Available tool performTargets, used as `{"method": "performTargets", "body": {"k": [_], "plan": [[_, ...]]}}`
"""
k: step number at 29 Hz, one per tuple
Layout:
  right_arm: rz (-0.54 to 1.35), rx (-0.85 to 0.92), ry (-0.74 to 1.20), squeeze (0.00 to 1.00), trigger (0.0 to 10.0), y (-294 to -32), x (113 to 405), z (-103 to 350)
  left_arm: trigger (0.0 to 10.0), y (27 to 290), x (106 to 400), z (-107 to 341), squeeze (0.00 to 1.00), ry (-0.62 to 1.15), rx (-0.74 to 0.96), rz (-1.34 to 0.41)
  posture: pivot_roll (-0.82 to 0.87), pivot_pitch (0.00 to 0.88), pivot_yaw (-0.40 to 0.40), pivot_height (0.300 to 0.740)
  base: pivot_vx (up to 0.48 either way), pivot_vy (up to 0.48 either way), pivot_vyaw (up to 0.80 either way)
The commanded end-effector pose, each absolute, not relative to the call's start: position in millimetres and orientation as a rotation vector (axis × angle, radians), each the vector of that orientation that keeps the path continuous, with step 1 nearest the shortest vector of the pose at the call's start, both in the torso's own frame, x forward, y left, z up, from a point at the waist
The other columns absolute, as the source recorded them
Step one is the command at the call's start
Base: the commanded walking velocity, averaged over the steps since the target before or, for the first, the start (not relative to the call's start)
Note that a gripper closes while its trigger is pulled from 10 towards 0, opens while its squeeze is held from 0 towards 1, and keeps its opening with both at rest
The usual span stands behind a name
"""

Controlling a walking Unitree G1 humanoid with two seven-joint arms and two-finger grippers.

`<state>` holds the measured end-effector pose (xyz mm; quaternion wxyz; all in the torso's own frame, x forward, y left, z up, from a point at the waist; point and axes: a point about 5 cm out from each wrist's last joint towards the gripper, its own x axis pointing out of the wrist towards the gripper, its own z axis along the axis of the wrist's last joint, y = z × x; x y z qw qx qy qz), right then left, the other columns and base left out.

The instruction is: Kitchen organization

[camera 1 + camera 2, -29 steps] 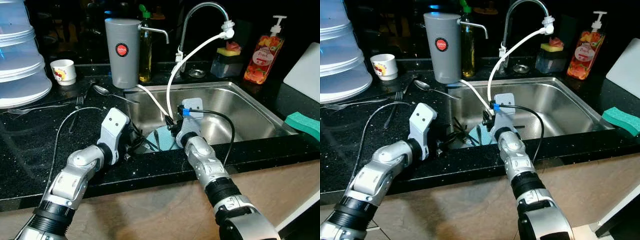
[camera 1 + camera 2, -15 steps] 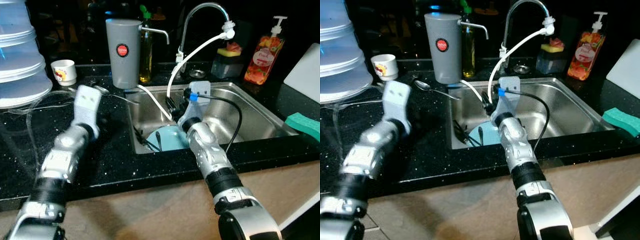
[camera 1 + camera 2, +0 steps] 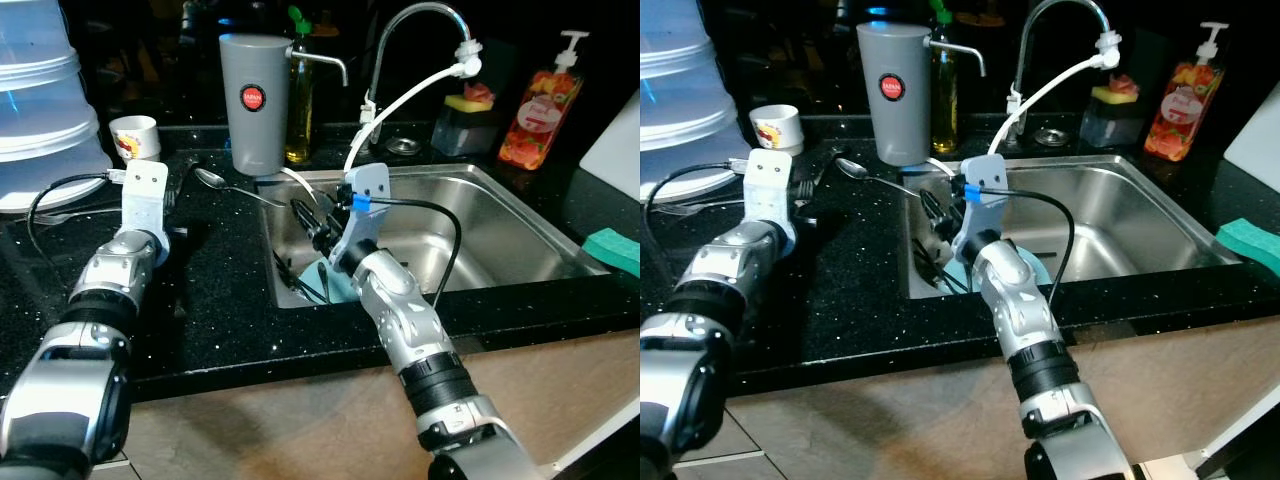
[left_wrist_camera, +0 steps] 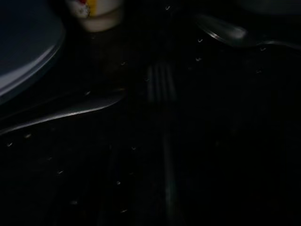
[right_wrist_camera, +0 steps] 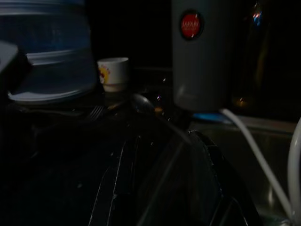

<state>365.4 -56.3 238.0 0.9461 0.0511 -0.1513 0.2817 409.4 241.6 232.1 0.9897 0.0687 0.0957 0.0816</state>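
Observation:
My right gripper hangs over the left end of the steel sink, above its rim, and points toward the counter. In the right wrist view its two black fingers stand apart with nothing clearly between them. Below it in the sink lie a light-blue plate and several black utensils. My left gripper is low over the black counter beside a fork. A spoon lies just beyond, and another metal handle lies close by.
A grey dispenser, an oil bottle and a small printed cup stand at the back. Stacked clear containers sit at the far left. The tap with its white hose arches over the sink. A soap bottle and a green sponge are at the right.
My left arm has swung from the sink's edge out over the counter toward the fork. My right gripper has risen out of the sink and turned left.

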Motion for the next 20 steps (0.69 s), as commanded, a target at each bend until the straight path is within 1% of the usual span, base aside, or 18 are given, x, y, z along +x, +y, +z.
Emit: {"method": "performTargets", "body": {"k": [1, 8, 12, 13, 18, 20], "plan": [[0.578, 0.103, -0.29, 0.0, 10.0, -57, 362, 235, 10.0, 248, 410, 239, 1.0, 0.181, 0.153, 0.183, 0.0, 0.102, 0.005, 0.74, 0.0, 0.0, 0.0], [0.582, 0.095, -0.262, 0.0, 10.0, -56, 351, 229, 10.0, 250, 412, 244, 1.0, 0.184, 0.201, 0.166, -0.01, 0.16, 0.014, 0.74, 0.0, 0.0, 0.0], [0.592, 0.085, -0.258, 0.0, 10.0, -54, 345, 228, 10.0, 251, 412, 245, 1.0, 0.179, 0.172, 0.16, -0.02, 0.174, 0.016, 0.74, 0.0, 0.0, 0.0], [0.602, 0.07, -0.257, 0.0, 10.0, -52, 340, 228, 10.0, 252, 412, 246, 1.0, 0.177, 0.159, 0.153, -0.03, 0.198, 0.015, 0.74, 0.0, 0.0, 0.0], [0.614, 0.063, -0.251, 0.0, 10.0, -49, 331, 229, 10.0, 252, 412, 246, 1.0, 0.178, 0.144, 0.142, -0.04, 0.222, 0.014, 0.74, 0.0, 0.0, 0.0], [0.623, 0.059, -0.25, 0.0, 10.0, -46, 327, 231, 10.0, 251, 412, 246, 1.0, 0.178, 0.092, 0.126, -0.05, 0.232, 0.013, 0.74, 0.0, 0.0, 0.0]]}}
